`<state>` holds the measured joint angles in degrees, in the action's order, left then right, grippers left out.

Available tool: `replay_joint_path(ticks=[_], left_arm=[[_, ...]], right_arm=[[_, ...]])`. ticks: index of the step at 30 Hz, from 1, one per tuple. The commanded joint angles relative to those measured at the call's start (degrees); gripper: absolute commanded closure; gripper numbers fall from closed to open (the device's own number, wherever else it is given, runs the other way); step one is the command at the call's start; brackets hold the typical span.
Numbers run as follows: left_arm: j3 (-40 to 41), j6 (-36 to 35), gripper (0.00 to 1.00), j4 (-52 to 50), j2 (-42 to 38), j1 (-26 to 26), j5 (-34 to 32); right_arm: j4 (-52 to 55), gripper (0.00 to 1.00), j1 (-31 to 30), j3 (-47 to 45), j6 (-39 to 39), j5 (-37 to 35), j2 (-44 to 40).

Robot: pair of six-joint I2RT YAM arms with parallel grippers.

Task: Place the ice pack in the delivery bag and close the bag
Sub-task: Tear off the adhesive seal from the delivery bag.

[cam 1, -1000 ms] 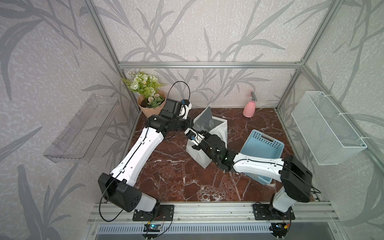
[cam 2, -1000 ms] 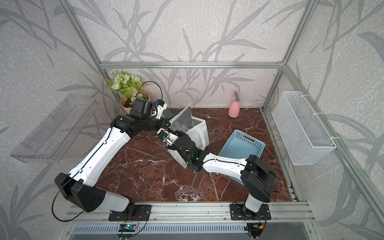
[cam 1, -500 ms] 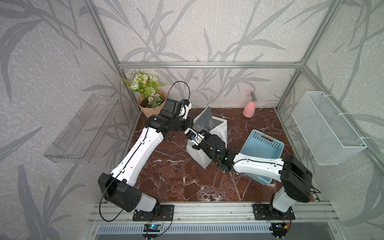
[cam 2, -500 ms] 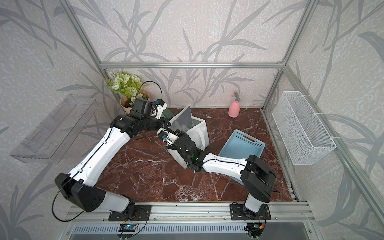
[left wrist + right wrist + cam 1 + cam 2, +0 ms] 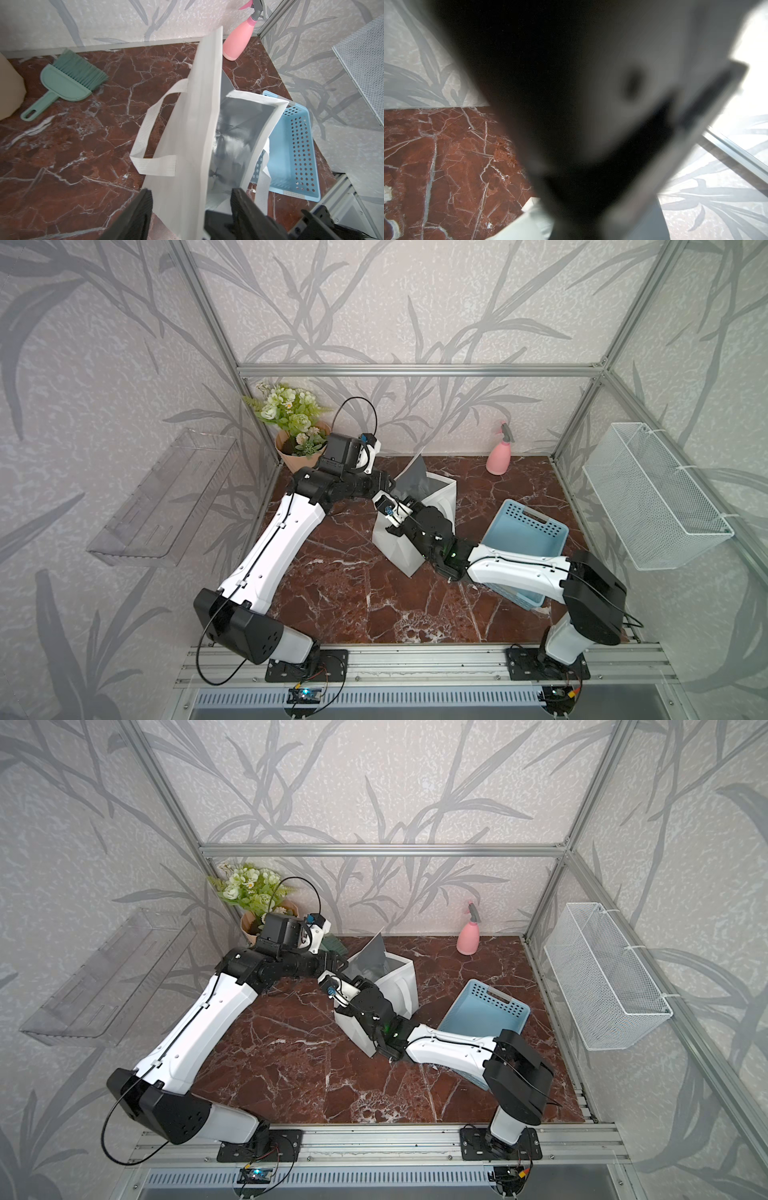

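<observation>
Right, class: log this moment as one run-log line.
boxy white foil-lined fabric delivery bag: open, flap raised | left gripper: open, astride flap | right gripper: shut, at bag | ice pack: not visible

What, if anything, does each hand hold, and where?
Left hand: open astride the delivery bag wall, holding nothing. Right hand: shut at its rim; hold unclear.

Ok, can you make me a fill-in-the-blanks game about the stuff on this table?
The spray bottle has a ____ body.
The delivery bag has a shiny ____ lining inside.
The little hand brush lying on the table is ____.
The holey tray beside the bag is ____.
Missing words: pink, silver, green, blue.
</observation>
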<state>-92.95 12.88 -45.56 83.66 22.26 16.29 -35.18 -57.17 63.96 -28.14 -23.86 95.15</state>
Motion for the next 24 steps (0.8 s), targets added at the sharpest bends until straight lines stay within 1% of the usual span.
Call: replay_joint_path(ticks=[1,4,5,10,17,23,24], left_arm=[[-1.80,-0.12,0.32,0.51,-2.95,-0.20,-0.54],[-1.46,-0.13,0.32,0.74,-3.26,-0.18,-0.61],[-1.33,-0.06,0.32,0.74,-3.32,-0.20,-0.66],[-0.58,-0.29,0.32,1.09,-4.50,-0.20,-0.86],[1.25,-0.23,0.32,1.85,-6.15,-0.29,-1.57],[2.19,-0.36,0.31,2.22,-7.10,-0.29,-2.44],[2.37,-0.44,0.31,2.22,-7.27,-0.29,-2.57]], right_arm=[[3.91,1.00,3.12,2.18,3.65,-3.15,-2.89],[6.45,1.00,4.62,3.44,5.72,-2.78,-4.21],[7.50,1.00,6.64,3.92,6.43,-2.78,-4.49],[12.49,1.00,12.43,5.36,9.13,-3.83,-5.43],[18.09,1.00,22.85,6.84,16.01,-3.39,-7.09],[23.29,1.00,32.52,10.02,22.52,-2.82,-4.77],[24.68,1.00,34.25,10.82,23.93,-1.82,-4.17]])
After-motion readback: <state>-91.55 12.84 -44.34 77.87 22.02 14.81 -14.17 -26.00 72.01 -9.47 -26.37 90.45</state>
